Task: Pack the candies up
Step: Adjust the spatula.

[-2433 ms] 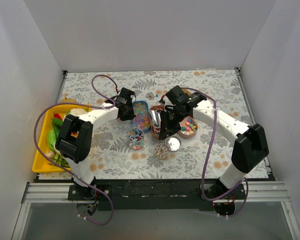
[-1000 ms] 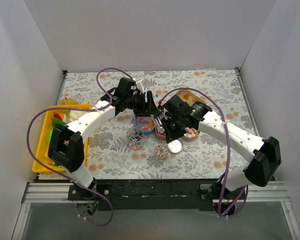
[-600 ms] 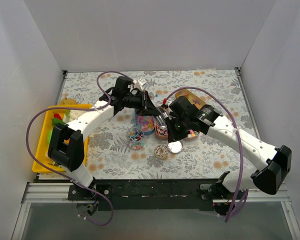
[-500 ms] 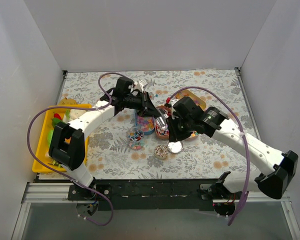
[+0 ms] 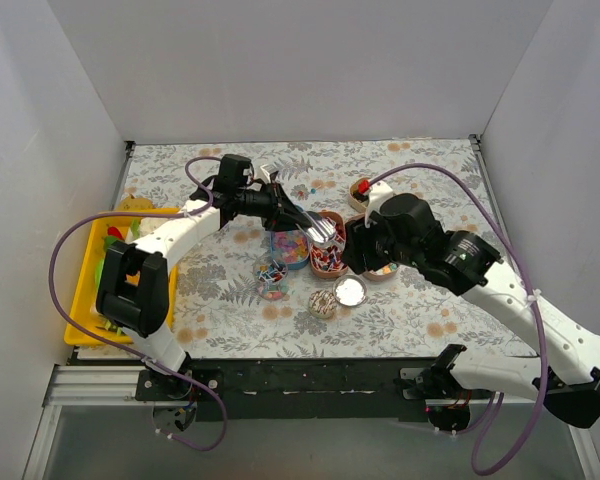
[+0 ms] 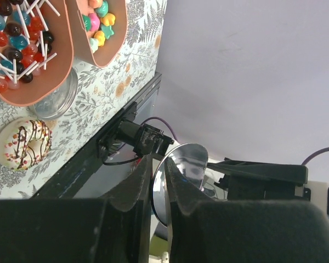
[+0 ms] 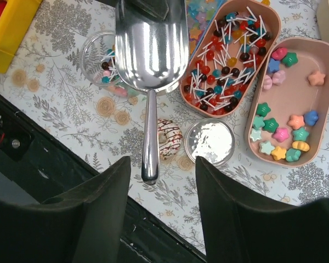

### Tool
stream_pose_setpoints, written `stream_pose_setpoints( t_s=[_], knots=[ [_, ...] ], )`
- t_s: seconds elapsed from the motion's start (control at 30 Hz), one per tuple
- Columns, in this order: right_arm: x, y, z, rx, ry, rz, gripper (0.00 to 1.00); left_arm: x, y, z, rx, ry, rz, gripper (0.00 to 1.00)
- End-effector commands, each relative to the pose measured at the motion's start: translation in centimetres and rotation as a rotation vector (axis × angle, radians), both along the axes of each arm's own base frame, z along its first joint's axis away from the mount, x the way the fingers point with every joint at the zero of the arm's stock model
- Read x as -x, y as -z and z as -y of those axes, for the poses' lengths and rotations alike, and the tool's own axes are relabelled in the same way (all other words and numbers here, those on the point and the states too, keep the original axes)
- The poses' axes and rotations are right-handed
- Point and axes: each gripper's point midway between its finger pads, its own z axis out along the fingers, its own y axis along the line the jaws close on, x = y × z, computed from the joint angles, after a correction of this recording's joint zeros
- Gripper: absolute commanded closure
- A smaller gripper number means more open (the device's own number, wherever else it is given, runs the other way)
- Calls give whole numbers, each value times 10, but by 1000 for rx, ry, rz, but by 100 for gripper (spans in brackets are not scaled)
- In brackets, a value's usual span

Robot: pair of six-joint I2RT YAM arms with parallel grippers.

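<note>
A silver scoop [image 7: 151, 44] hangs above the trays, its bowl pinched edge-on by my left gripper [image 6: 159, 181], which is shut on it [image 5: 302, 218]. My right gripper [image 7: 163, 164] is open; the scoop's handle [image 7: 149, 137] ends between its fingers without touching them. Below lie the candies: lollipops in a brown oval tray [image 7: 230, 55], star gummies in a second brown tray [image 7: 288, 104], pastel beads in a blue tray [image 5: 290, 247], and a few sweets in a round glass jar [image 7: 107, 71].
A round silver lid [image 7: 210, 141] and a frosted toy donut [image 7: 169, 137] lie near the table's front edge. A yellow bin [image 5: 85, 300] of toy vegetables stands at the left. A small tray [image 5: 360, 190] sits behind my right arm.
My left gripper closed on the scoop's bowl. My right gripper opened, let go of the handle and drew back to the right and up.
</note>
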Motion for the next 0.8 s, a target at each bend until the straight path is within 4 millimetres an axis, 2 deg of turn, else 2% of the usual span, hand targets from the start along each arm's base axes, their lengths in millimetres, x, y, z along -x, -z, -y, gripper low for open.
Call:
stream_pose_setpoints(
  t_s=[0.0, 0.13, 0.23, 0.37, 0.67, 0.7, 0.73, 0.77],
  knots=[
    [-12, -7, -15, 0, -44, 57, 46, 6, -2, 0, 27, 2, -78, 100],
    [-19, -4, -18, 22, -26, 61, 55, 8, -2, -1, 31, 1, -89, 100],
    [-25, -6, -20, 20, -9, 79, 67, 8, 0, -2, 31, -1, -96, 100],
    [-29, -11, -21, 14, 3, 94, 73, 9, 2, -2, 29, -3, -102, 100],
    [-31, -12, -24, 14, 5, 95, 73, 8, 6, -2, 28, -4, -107, 100],
    [-31, -13, -24, 14, 9, 100, 79, 7, 6, -2, 29, -7, -106, 100],
    [-32, -15, -23, 13, 13, 103, 98, 7, 6, -2, 30, -6, -102, 100],
    [-32, -13, -23, 20, 16, 95, 99, 6, 6, -3, 30, -9, -100, 100]
  ],
)
